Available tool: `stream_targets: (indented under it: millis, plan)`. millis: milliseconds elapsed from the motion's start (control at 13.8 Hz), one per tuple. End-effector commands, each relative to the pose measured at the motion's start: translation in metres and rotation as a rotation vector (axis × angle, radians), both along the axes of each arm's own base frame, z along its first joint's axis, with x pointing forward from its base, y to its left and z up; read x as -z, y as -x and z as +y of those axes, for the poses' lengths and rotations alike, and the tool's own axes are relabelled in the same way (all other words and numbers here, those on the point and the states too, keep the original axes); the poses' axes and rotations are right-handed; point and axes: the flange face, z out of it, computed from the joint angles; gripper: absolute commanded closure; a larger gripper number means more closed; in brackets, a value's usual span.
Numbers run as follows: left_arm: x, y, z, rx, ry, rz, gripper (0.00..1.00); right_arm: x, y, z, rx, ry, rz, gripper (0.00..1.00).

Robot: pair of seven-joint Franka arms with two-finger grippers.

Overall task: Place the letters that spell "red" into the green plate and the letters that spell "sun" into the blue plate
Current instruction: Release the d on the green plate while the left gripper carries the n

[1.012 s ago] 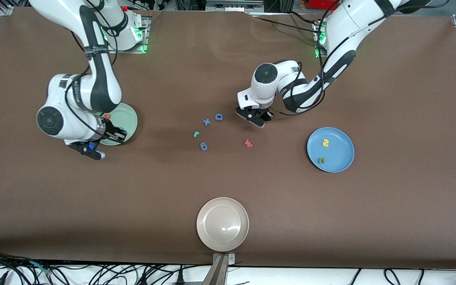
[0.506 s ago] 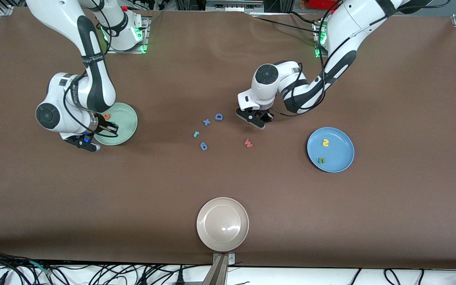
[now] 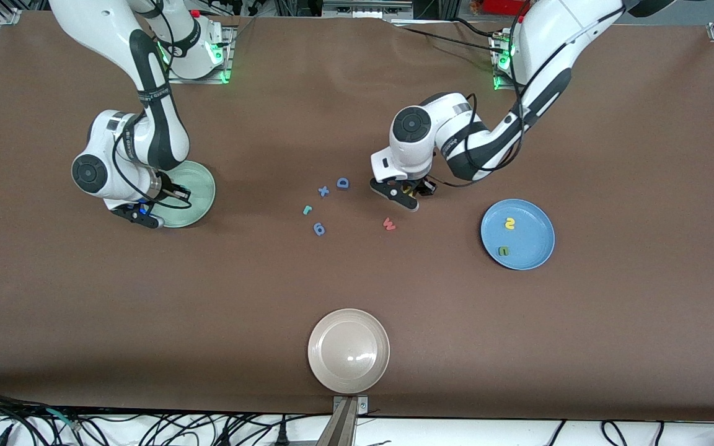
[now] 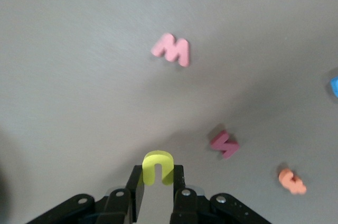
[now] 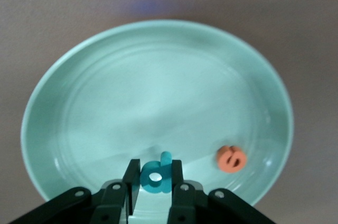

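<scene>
Scattered mid-table on the brown cloth: a blue foam capital "D", a blue foam "x", a small teal foam "r", a blue foam "g" and a pinkish-red foam "w", all lying apart from one another. Also a dark red foam letter and a small orange foam piece on the cloth in the left wrist view. Nearest the front camera, a round beige plate.

Toward the left arm's end, a round medium-blue plate with a raised rim, carrying a yellow foam "s" and a green foam "n", apart from each other.

Left gripper raised over the cloth beside the "w", fingers pinched tight on a yellow foam "u", its arch poking out past the fingertips.

Right gripper over the round pale mint-green plate with a raised rim, fingers narrowed on a teal foam "d", the stem showing between the pads. In that plate, an orange foam "e" near the rim, just beside the held "d" and not touching it.
</scene>
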Motion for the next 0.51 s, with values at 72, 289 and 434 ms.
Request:
stream_targets:
  millis: [72, 289, 434]
  plan:
    - [-0.032, -0.053, 0.060, 0.087, 0.022, 0.059, 0.94, 0.009, 0.008, 0.007, -0.010, -0.031, -0.013, 0.95]
    - [-0.041, -0.091, 0.128, 0.161, 0.058, 0.078, 0.94, 0.016, 0.009, 0.004, -0.031, -0.023, -0.014, 0.80]
    - [-0.041, -0.107, 0.169, 0.195, 0.080, 0.091, 0.94, 0.015, 0.008, 0.004, -0.030, -0.024, -0.015, 0.56]
